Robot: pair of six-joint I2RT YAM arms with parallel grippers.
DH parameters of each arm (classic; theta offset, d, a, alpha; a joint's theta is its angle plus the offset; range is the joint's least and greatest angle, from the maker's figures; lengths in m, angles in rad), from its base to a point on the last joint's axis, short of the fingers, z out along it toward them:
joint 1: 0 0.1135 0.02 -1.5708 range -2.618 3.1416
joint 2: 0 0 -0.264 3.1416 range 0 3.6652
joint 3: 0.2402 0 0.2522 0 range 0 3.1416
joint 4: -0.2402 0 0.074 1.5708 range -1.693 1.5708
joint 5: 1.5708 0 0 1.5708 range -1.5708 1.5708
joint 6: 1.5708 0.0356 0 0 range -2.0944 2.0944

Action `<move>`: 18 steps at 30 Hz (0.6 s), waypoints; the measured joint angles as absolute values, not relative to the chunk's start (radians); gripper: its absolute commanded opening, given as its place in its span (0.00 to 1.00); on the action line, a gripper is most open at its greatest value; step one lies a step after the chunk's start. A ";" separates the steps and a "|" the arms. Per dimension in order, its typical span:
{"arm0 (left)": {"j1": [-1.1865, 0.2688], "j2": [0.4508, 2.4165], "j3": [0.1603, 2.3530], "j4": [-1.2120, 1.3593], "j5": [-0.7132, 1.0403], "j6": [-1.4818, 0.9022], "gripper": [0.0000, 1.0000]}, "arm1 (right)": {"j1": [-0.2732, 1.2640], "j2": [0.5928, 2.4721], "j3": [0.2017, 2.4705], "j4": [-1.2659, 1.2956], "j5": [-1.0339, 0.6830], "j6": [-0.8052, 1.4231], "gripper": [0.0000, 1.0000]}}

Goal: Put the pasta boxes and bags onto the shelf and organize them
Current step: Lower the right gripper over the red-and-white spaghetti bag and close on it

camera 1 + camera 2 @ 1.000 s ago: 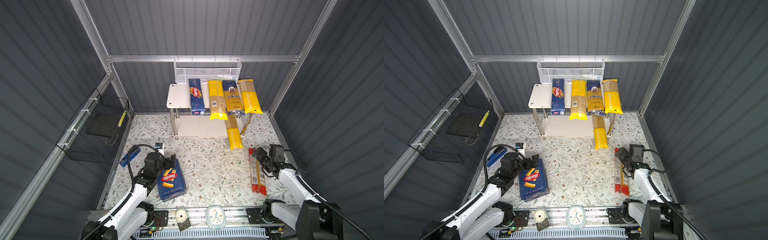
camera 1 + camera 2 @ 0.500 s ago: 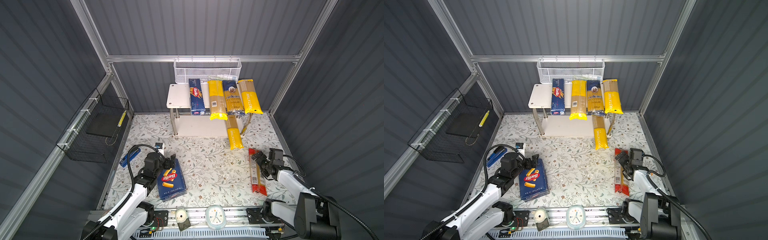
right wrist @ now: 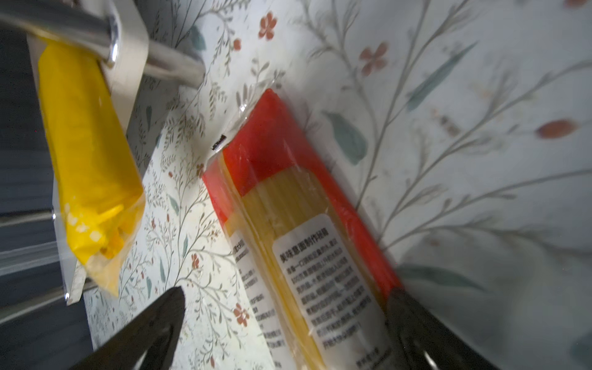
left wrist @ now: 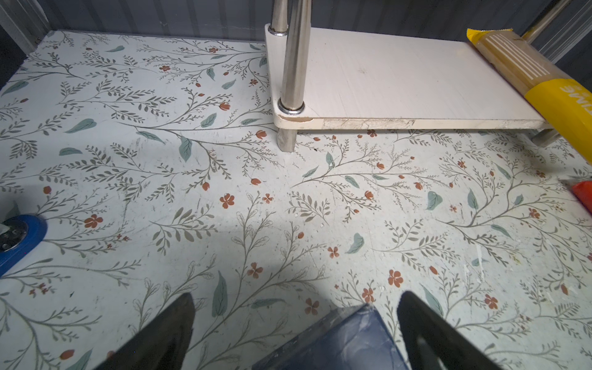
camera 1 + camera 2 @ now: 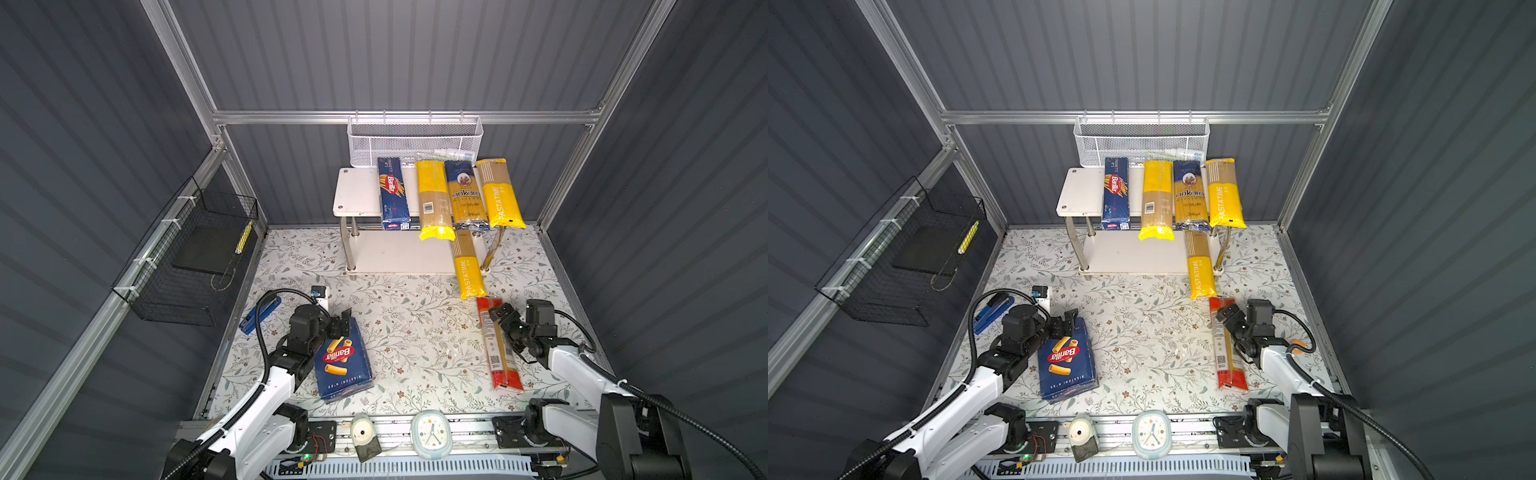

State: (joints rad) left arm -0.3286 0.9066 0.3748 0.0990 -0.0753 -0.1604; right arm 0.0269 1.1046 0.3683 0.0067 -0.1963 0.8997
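My right gripper [image 3: 285, 298] hangs wide open over the red bag [image 3: 275, 160], lying flat on the floral table [image 5: 415, 332] before the shelf [image 5: 357, 195]; gripped this near one end, I fear the long bag would droop and slip.

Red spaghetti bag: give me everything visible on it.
The red bag is a long, narrow clear-plastic pack with red ends and edges, pale yellow spaghetti showing through, and white printed labels. It lies flat on the floral table, off the shelf, lengthwise toward it. Its far end sits near, but apart from, the lower yellow PASTATIME bag. The right hand, open, straddles it near that end; contact unclear.
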 measured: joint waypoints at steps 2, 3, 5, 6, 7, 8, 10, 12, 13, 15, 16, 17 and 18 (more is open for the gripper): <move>-0.329 0.907 0.375 0.099 -0.075 -0.160 0.99 | 0.070 1.087 0.368 -0.009 -0.204 0.918 0.99; -0.329 0.908 0.375 0.099 -0.075 -0.160 1.00 | 0.083 1.075 0.368 -0.025 -0.208 0.926 0.99; -0.329 0.908 0.375 0.099 -0.075 -0.160 1.00 | 0.089 1.046 0.368 -0.060 -0.201 0.936 0.99; -0.329 0.908 0.375 0.099 -0.075 -0.160 1.00 | 0.089 1.025 0.368 -0.083 -0.190 0.937 0.99; -0.329 0.908 0.375 0.099 -0.075 -0.160 1.00 | 0.089 1.005 0.368 -0.104 -0.180 0.938 0.99; -0.329 0.908 0.375 0.099 -0.075 -0.160 0.99 | 0.089 0.990 0.368 -0.118 -0.173 0.937 0.99; -0.329 0.908 0.375 0.099 -0.075 -0.160 0.99 | 0.089 0.973 0.368 -0.143 -0.166 0.937 0.99; -0.329 0.908 0.375 0.099 -0.075 -0.160 1.00 | 0.092 0.974 0.361 -0.145 -0.165 0.937 0.99; -0.329 0.908 0.375 0.099 -0.075 -0.160 0.99 | 0.099 0.977 0.353 -0.142 -0.163 0.937 0.99; -0.329 0.908 0.375 0.099 -0.075 -0.160 0.99 | 0.132 0.989 0.340 -0.142 -0.154 0.936 0.99; -0.329 0.908 0.375 0.099 -0.075 -0.160 0.99 | 0.157 0.997 0.337 -0.144 -0.149 0.936 0.99; -0.329 0.908 0.375 0.099 -0.075 -0.160 1.00 | 0.180 1.003 0.337 -0.143 -0.140 0.934 0.99; -0.329 0.908 0.375 0.099 -0.074 -0.160 1.00 | 0.203 1.006 0.337 -0.138 -0.129 0.934 0.99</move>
